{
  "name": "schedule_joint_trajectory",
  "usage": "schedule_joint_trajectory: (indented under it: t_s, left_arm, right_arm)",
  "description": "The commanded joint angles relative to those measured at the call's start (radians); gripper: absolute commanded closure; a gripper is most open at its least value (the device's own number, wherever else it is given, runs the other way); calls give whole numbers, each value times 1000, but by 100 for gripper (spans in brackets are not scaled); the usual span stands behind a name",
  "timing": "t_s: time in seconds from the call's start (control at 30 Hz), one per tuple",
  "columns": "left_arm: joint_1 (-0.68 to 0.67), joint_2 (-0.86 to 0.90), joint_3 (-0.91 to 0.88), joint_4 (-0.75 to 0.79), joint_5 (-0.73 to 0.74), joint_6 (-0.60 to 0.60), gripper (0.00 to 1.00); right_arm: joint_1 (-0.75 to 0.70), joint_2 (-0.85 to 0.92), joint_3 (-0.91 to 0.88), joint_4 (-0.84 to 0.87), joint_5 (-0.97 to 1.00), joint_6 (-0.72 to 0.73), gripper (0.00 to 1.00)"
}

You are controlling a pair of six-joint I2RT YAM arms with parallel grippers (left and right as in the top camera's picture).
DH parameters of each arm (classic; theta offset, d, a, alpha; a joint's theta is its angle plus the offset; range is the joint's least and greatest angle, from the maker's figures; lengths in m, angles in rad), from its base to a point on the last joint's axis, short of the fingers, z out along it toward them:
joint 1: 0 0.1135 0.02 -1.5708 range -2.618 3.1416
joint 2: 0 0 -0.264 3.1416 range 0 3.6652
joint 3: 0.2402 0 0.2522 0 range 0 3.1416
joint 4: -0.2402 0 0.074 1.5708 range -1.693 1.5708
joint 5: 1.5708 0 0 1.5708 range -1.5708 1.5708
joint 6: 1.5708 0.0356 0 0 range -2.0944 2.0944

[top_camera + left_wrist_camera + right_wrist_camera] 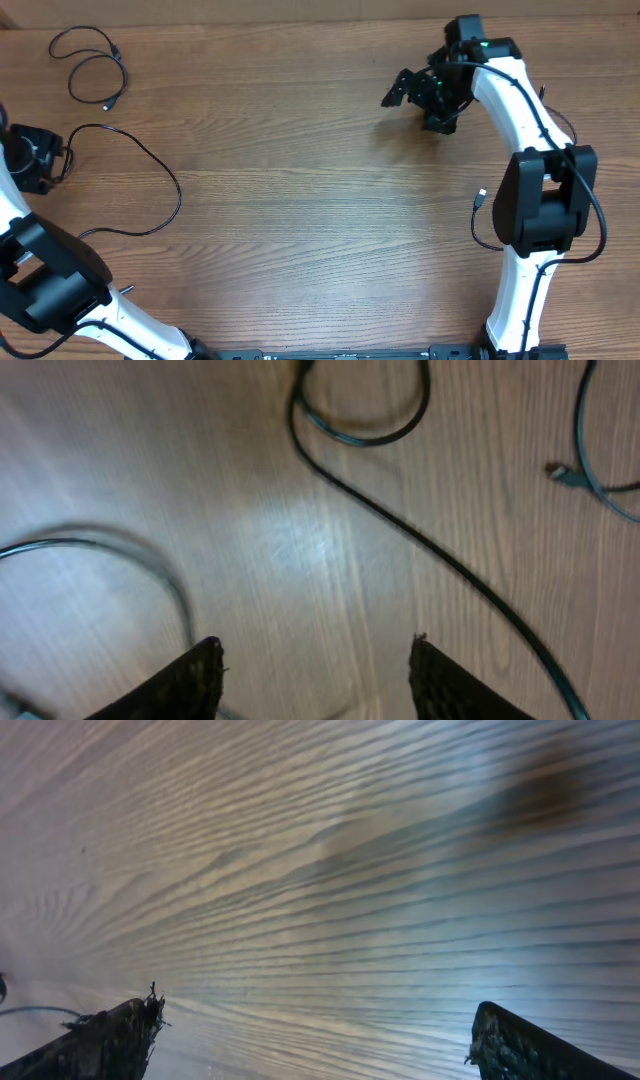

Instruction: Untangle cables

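Thin black cables (450,565) lie on a warm brown bench (300,180) streaked with darker wood grain. The white arms (500,95) carry black joints, and both the left gripper (314,645) and the right gripper (315,1010) are black. A green light (484,43) glows on the right arm. One blurred plug (565,475) looks silvery-blue.

A flat brown wooden tabletop (300,200) with fine straight grain fills every view, showing a soft whitish patch of reflected light (300,540) just ahead of the left gripper (315,660), and a pale bluish sheen (400,970) ahead of the right gripper (315,1030), with a dark blurred smudge (540,795) farther ahead.
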Motion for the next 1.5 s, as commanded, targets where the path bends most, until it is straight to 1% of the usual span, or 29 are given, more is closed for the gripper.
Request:
schedule_joint_trajectory:
  t_s: [0.0, 0.13, 0.2, 0.33, 0.4, 0.53, 0.6, 0.63, 0.67, 0.7, 0.77, 0.8, 0.83, 0.87, 0.9, 1.1, 1.2, 1.27, 1.37, 1.4, 1.47]
  left_arm:
    - [-4, -14, -85, 83, 14, -35, 39]
    - [13, -3, -144, 177, 35, -50, 34]
    - [20, 9, -164, 210, 45, -50, 25]
    - [22, 58, -176, 254, 49, -48, 25]
    - [22, 82, -176, 280, 76, -20, 25]
    - [21, 150, -176, 331, 130, 23, 31]
    - [23, 179, -176, 342, 129, 28, 45]
    - [24, 190, -176, 345, 126, 35, 57]
    - [26, 195, -176, 345, 125, 48, 66]
    - [28, 199, -176, 345, 121, 58, 69]
    - [32, 199, -175, 345, 120, 76, 68]
    - [34, 199, -174, 345, 120, 85, 69]
    - [36, 199, -172, 345, 120, 97, 75]
    - [39, 198, -171, 345, 119, 113, 82]
    - [47, 198, -171, 346, 115, 128, 95]
    - [113, 198, -134, 324, 109, 129, 96]
    - [150, 196, -75, 263, 121, 145, 96]
    - [166, 192, -27, 219, 165, 174, 96]
    - [169, 174, 50, 129, 278, 231, 96]
    - [166, 168, 61, 108, 296, 235, 96]
    - [156, 148, 81, 18, 349, 236, 96]
  right_arm:
    - [26, 0, 14, 4, 3, -1, 0]
    - [51, 0, 14, 5, 3, -1, 0]
    - [63, 0, 14, 5, 13, -1, 0]
    - [87, 0, 14, 5, 75, -1, 0]
    - [97, 0, 14, 5, 93, 0, 0]
    - [114, 0, 14, 6, 92, -1, 0]
    - [121, 0, 14, 6, 92, 0, 0]
    - [124, 0, 14, 6, 92, 0, 0]
    - [126, 0, 14, 6, 92, 0, 0]
    - [128, 0, 14, 6, 92, 0, 0]
    - [129, 0, 14, 9, 92, 0, 0]
    - [129, 0, 14, 12, 92, 0, 0]
    - [129, 0, 14, 16, 92, 0, 0]
    - [129, 0, 14, 18, 92, 0, 0]
    - [129, 0, 14, 17, 92, 0, 0]
    - [129, 0, 14, -3, 92, 0, 0]
    - [129, 0, 14, -1, 92, 0, 0]
    - [129, 0, 14, 5, 92, 0, 0]
    - [129, 0, 14, 14, 92, 0, 0]
    - [129, 0, 14, 16, 92, 0, 0]
    - [129, 0, 14, 20, 92, 0, 0]
